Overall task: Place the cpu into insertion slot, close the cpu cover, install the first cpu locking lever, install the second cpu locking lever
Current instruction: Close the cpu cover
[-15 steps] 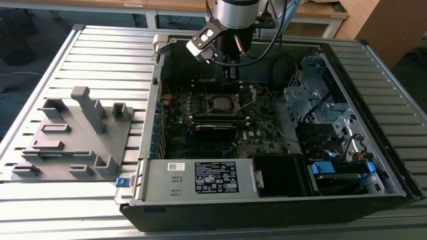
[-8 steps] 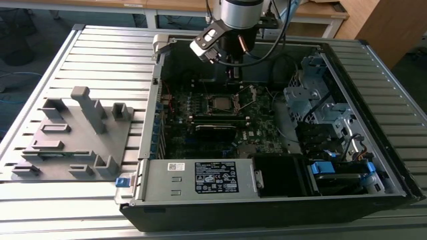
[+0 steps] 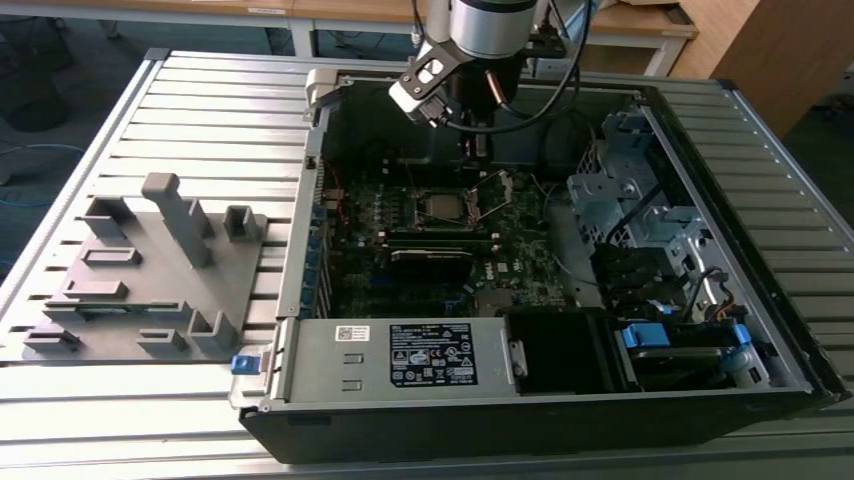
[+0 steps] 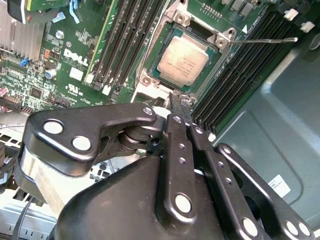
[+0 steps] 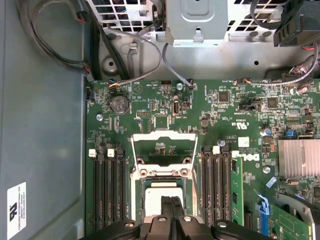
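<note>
Lower middle of the first wrist view, chip (image 5: 154,197) is seated, cover (image 5: 162,136) not closed yet, end effector (image 5: 172,201) pinched shut, empty.

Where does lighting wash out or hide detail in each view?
First wrist view: the cpu top glares almost white. Second wrist view: the black gripper reads dark, with small highlights. Exterior view: the computer case is dim inside, the table bright.

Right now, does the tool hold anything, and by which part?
Nothing, it seems. The tool is shut with nothing between its fingers; the cpu lies free in the insertion slot.
</note>
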`<state>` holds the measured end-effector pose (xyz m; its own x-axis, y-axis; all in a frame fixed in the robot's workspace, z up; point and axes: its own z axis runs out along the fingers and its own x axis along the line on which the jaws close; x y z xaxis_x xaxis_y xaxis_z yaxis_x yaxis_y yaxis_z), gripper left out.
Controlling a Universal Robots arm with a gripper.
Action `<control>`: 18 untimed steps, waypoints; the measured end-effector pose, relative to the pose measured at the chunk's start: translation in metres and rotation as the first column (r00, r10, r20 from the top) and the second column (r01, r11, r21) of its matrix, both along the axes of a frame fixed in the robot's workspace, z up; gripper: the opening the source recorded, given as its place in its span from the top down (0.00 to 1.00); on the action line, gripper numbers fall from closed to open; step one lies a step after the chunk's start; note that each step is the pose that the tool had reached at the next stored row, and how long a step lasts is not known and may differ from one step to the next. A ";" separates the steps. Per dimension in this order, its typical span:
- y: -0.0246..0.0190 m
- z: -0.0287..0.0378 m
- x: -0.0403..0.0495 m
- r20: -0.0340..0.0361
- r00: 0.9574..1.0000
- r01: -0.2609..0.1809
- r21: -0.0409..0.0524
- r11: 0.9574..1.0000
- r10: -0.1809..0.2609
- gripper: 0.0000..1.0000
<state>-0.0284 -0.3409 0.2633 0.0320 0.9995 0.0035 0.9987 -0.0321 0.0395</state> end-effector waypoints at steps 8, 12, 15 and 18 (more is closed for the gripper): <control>0.0000 0.0000 0.0029 0.000 1.000 0.000 0.000 1.000 0.000 0.90; 0.0000 -0.0001 0.0090 0.000 1.000 0.000 0.000 1.000 0.000 0.90; 0.0001 -0.0002 0.0146 0.000 1.000 0.000 0.000 1.000 0.000 0.90; 0.0001 -0.0003 0.0218 0.000 1.000 0.000 0.000 1.000 0.000 0.90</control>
